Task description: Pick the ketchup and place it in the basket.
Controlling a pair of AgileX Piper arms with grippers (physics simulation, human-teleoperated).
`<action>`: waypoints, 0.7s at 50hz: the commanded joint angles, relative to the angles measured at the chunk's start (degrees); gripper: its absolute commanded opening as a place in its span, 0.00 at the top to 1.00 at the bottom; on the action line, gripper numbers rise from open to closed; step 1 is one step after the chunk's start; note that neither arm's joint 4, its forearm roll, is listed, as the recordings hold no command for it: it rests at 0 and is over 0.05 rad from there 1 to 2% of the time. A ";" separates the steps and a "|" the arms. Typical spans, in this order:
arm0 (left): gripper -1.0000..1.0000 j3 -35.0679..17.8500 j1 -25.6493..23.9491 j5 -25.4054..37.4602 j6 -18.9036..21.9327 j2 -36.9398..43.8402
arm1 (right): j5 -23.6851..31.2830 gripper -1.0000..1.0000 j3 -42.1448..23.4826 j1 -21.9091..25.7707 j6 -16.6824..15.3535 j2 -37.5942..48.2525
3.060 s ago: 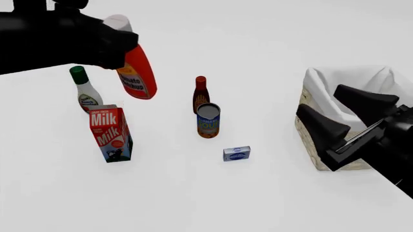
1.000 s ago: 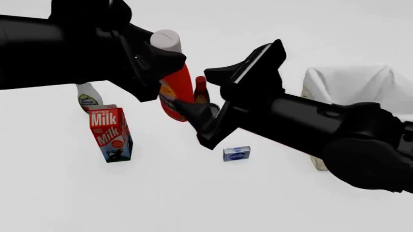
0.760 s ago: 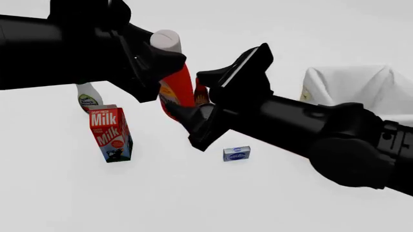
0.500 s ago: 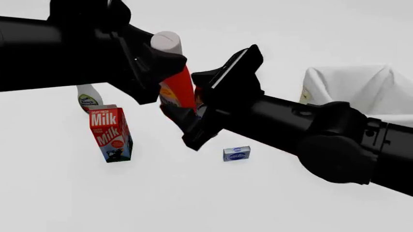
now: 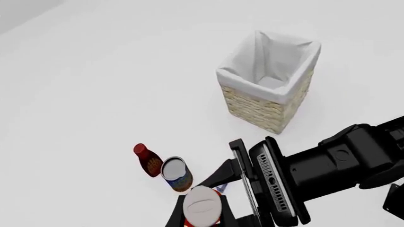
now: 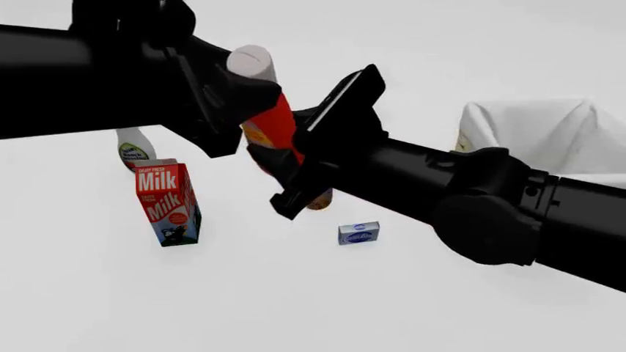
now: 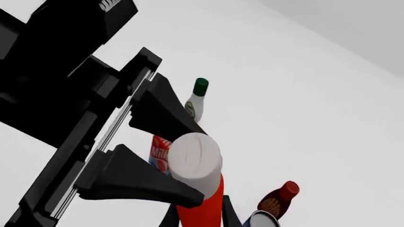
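Note:
The ketchup [image 6: 275,126], a red bottle with a white cap, hangs tilted high above the table. My left gripper [image 6: 256,92] is shut on it just under the cap, as the right wrist view shows with the ketchup [image 7: 197,163] between the two black fingers. My right gripper [image 6: 278,135] is at the bottle too, and its fingers stand on either side of the bottle's lower body. I cannot tell whether they touch it. The left wrist view shows the ketchup [image 5: 203,205] cap from above. The basket [image 6: 464,144] stands at the far right, its white-lined inside showing in the left wrist view [image 5: 260,107].
A milk carton [image 6: 168,203] and a white bottle [image 6: 132,149] stand below the left arm. A small blue box [image 6: 359,233] lies under the right arm. A can [image 5: 177,173] and a dark red-brown bottle [image 5: 148,161] stand beneath the held bottle.
The right arm swung from beside the basket across to the ketchup. Over the last second its open fingers slid in around the bottle. The left arm carried the bottle rightward, then held still.

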 commanded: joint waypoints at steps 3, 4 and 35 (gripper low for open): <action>1.00 0.35 -0.81 -0.19 0.26 -0.54 | -0.38 1.00 0.03 -1.68 -0.76 -0.30; 1.00 0.43 -0.93 -0.21 0.26 -0.60 | -0.32 1.00 0.14 -1.65 -0.75 -0.49; 0.00 -4.04 -0.37 2.10 -2.81 -1.50 | -0.60 1.00 1.04 -2.44 -0.34 -0.80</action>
